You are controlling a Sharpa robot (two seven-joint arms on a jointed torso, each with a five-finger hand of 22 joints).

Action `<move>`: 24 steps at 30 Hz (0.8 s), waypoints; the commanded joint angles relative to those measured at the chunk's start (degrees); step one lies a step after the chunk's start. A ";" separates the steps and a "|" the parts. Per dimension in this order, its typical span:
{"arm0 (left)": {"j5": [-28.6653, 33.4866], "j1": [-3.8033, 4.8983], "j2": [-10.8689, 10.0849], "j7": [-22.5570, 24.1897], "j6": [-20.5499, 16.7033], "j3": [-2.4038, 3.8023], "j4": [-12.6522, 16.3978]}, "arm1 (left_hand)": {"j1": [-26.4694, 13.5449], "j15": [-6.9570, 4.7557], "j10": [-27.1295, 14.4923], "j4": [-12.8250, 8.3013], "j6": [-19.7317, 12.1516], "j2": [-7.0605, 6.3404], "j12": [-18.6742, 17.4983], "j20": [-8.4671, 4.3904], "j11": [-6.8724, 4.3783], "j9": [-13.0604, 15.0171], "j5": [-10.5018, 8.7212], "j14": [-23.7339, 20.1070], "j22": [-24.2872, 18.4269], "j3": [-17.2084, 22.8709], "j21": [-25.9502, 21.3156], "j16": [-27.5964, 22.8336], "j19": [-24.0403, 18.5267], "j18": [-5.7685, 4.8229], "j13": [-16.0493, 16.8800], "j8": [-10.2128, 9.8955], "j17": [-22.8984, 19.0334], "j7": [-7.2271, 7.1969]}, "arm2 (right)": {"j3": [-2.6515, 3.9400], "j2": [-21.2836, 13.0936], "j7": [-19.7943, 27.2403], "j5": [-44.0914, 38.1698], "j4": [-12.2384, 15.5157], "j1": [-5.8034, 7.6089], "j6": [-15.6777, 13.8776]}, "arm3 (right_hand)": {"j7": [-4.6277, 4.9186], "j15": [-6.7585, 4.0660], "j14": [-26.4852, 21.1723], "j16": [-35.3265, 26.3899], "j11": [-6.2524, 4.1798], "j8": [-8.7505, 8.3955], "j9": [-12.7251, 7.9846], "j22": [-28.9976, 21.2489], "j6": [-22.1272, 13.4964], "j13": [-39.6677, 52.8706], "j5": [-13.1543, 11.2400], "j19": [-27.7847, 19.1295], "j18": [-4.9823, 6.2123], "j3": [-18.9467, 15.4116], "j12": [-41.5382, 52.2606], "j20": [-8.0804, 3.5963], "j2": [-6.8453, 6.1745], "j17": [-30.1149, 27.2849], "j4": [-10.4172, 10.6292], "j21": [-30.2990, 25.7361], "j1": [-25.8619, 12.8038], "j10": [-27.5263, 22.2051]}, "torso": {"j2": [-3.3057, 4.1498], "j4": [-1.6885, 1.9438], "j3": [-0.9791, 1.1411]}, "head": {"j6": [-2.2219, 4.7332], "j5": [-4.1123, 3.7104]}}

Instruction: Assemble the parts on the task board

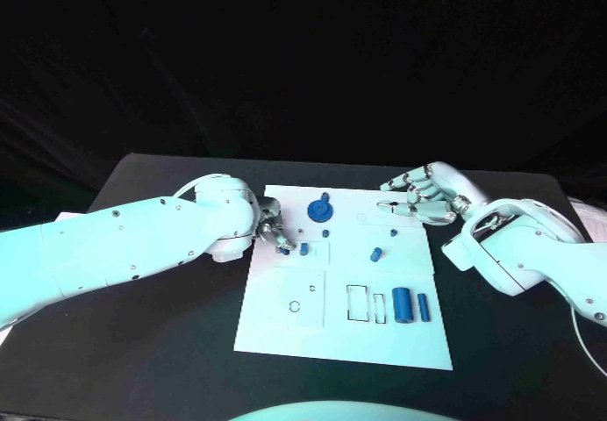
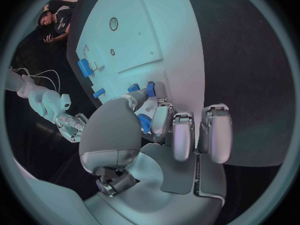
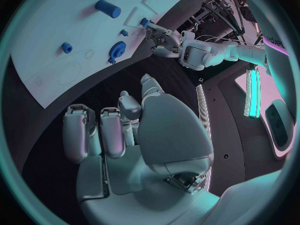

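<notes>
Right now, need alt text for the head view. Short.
Two white robot arms reach over a white task board on a black table; the left hand is above a small blue part at the board's left edge, while the right hand hovers curled at its far right corner. Other blue parts include a gear and two cylinders.

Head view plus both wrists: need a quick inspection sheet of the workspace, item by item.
Surface: black table, bare around the board.
Job's things: white task board mid-table; blue gear near its far edge; two blue cylinders beside empty slots; small blue parts mid-board.
Clutter: nothing seen.
Hands: left hand at the board's left edge, fingers above a small blue piece; right hand at the far right corner, holding nothing that shows.
Cables: thin cable by the right arm.
Surroundings: dark backdrop.
</notes>
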 commanded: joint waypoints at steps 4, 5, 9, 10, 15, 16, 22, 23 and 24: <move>-0.18 -0.14 0.07 -3.37 2.17 -0.09 0.00 | -0.75 -0.32 0.35 0.28 0.46 0.19 0.26 -0.33 -0.06 -0.12 0.10 6.03 12.35 -0.48 0.41 0.17 3.79 -0.82 0.20 0.01 15.05 -0.04 | 0.00 -0.07 0.16 -0.41 0.14 -0.03 0.58 | -0.03 -0.33 2.47 -0.29 -0.06 -0.02 0.04 1.17 0.25 -0.09 0.30 -0.44 0.79 -0.27 -0.25 0.14 0.43 -0.06 -0.04 -0.24 -0.25 -0.50 | -0.01 0.02 0.00 | -0.13 0.02; -0.18 -0.14 0.07 -3.38 2.21 -0.09 -0.02 | -0.81 -0.32 0.36 0.35 0.47 0.21 0.27 -0.33 -0.06 -0.13 0.09 6.03 12.35 -0.53 0.41 0.17 3.79 -0.82 0.22 0.00 15.05 -0.04 | 0.00 -0.07 0.17 -0.41 0.15 -0.03 0.56 | -0.03 -0.33 2.46 -0.32 -0.06 -0.02 0.04 1.15 0.26 -0.12 0.31 -0.45 0.80 -0.32 -0.28 0.14 0.44 -0.11 -0.02 -0.25 -0.28 -0.51 | -0.01 0.01 0.00 | -0.11 0.01; -0.17 -0.14 0.09 -3.38 2.29 -0.09 -0.06 | -1.15 -0.32 0.39 0.74 0.56 0.23 0.32 -0.33 -0.06 -0.22 0.06 6.03 12.41 -0.91 0.47 0.17 3.84 -0.84 0.29 -0.02 15.05 -0.04 | 0.00 -0.08 0.19 -0.41 0.18 -0.03 0.53 | -0.03 -0.33 2.46 -0.32 -0.06 -0.02 0.04 1.15 0.26 -0.12 0.31 -0.45 0.80 -0.32 -0.28 0.14 0.44 -0.11 -0.02 -0.25 -0.28 -0.51 | 0.01 0.02 -0.01 | -0.08 0.03; -0.17 -0.14 0.10 -3.38 2.30 -0.09 -0.07 | -1.25 -0.31 0.40 0.85 0.59 0.23 0.33 -0.33 -0.06 -0.24 0.04 6.03 12.43 -1.02 0.49 0.17 3.85 -0.85 0.32 -0.03 15.05 -0.04 | 0.00 -0.08 0.19 -0.41 0.19 -0.03 0.53 | -0.03 -0.33 2.46 -0.32 -0.06 -0.02 0.04 1.15 0.26 -0.12 0.31 -0.45 0.80 -0.32 -0.28 0.14 0.44 -0.11 -0.02 -0.25 -0.28 -0.51 | 0.01 0.02 -0.01 | -0.08 0.03; -0.17 -0.14 0.13 -3.38 2.23 -0.09 -0.21 | -2.24 -0.29 0.44 2.07 0.83 0.14 0.33 -0.33 -0.02 -0.42 -0.14 6.03 12.49 -2.54 0.52 0.17 3.88 -0.86 0.38 -0.06 15.05 0.01 | 0.01 -0.11 0.19 -0.41 0.22 -0.02 0.53 | -0.03 -0.33 2.46 -0.32 -0.06 -0.02 0.04 1.15 0.26 -0.12 0.31 -0.45 0.80 -0.32 -0.28 0.14 0.44 -0.11 -0.02 -0.25 -0.28 -0.51 | 0.05 -0.01 -0.02 | -0.12 0.01; -0.17 -0.14 0.14 -3.38 2.20 -0.09 -0.24 | -2.61 -0.27 0.45 2.58 0.92 0.18 0.32 -0.32 0.00 -0.49 -0.17 6.03 12.51 -3.39 0.52 0.17 3.89 -0.86 0.41 -0.06 15.05 0.03 | 0.01 -0.11 0.18 -0.41 0.22 -0.02 0.53 | -0.03 -0.33 2.46 -0.32 -0.06 -0.02 0.04 1.15 0.26 -0.12 0.31 -0.45 0.80 -0.32 -0.28 0.14 0.44 -0.11 -0.02 -0.25 -0.28 -0.51 | 0.03 -0.02 -0.02 | -0.14 0.00; -0.17 -0.14 0.22 -3.35 1.60 -0.09 -0.32 | -3.39 -0.25 0.57 4.09 1.20 0.80 0.45 -0.30 0.01 -0.73 -0.16 6.03 12.75 -6.79 0.75 0.17 4.06 -0.94 0.67 -0.06 15.05 0.04 | 0.01 -0.14 0.18 -0.41 0.22 -0.02 0.53 | -0.03 -0.33 2.46 -0.36 -0.06 -0.02 0.04 1.09 0.27 -0.17 0.31 -0.49 0.81 -0.43 -0.32 0.13 0.45 -0.14 0.06 -0.30 -0.39 -0.53 | 0.01 0.01 -0.03 | -0.16 -0.02; -0.17 -0.14 0.24 -3.33 1.40 -0.09 -0.31 | -3.45 -0.26 0.61 4.19 1.24 0.93 0.51 -0.31 0.01 -0.76 -0.14 6.03 12.82 -7.23 0.81 0.17 4.10 -0.96 0.75 -0.06 15.05 0.03 | 0.01 -0.13 0.18 -0.41 0.21 -0.02 0.53 | -0.03 -0.33 2.46 -0.36 -0.06 -0.02 0.04 1.09 0.27 -0.17 0.31 -0.49 0.81 -0.43 -0.32 0.13 0.45 -0.14 0.06 -0.30 -0.39 -0.53 | 0.00 0.00 -0.02 | -0.16 -0.03; -0.17 -0.14 0.25 -3.32 1.24 -0.09 -0.29 | -3.47 -0.26 0.64 4.23 1.26 0.99 0.55 -0.31 0.00 -0.77 -0.13 6.03 12.86 -7.42 0.86 0.17 4.13 -0.97 0.80 -0.05 15.05 0.02 | 0.01 -0.13 0.18 -0.41 0.21 -0.02 0.53 | -0.03 -0.33 2.46 -0.36 -0.06 -0.02 0.04 1.09 0.27 -0.17 0.31 -0.49 0.81 -0.43 -0.32 0.13 0.45 -0.14 0.06 -0.30 -0.39 -0.53 | 0.00 0.00 -0.01 | -0.16 -0.03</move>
